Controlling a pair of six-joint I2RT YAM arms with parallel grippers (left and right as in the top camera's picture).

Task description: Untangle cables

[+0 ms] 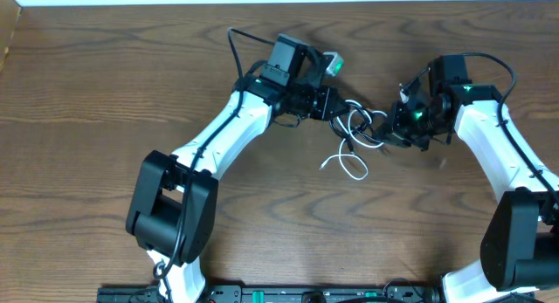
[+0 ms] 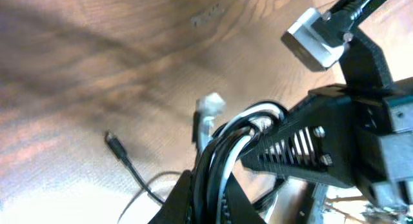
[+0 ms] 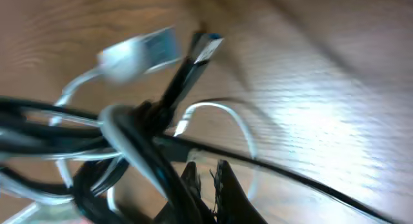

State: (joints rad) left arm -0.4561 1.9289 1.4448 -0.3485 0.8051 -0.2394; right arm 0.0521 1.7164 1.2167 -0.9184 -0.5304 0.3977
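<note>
Clamping the cables (image 1: 361,128) in the left hand (image 1: 336,106), with the right hand (image 1: 395,126) shut just opposite, tangle between both. Could cinch tighter if yanked apart, or slip free.

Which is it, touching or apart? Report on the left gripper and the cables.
Touching. Left wrist view: the left gripper is shut on the cables, strands pinched between its fingers.

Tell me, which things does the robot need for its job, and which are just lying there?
For the job:
- cables in a tangle: white cable, black cable
- left gripper, shut on the cables
- right gripper, shut beside them

Just there:
- wooden table
- black strip at its near edge
</note>
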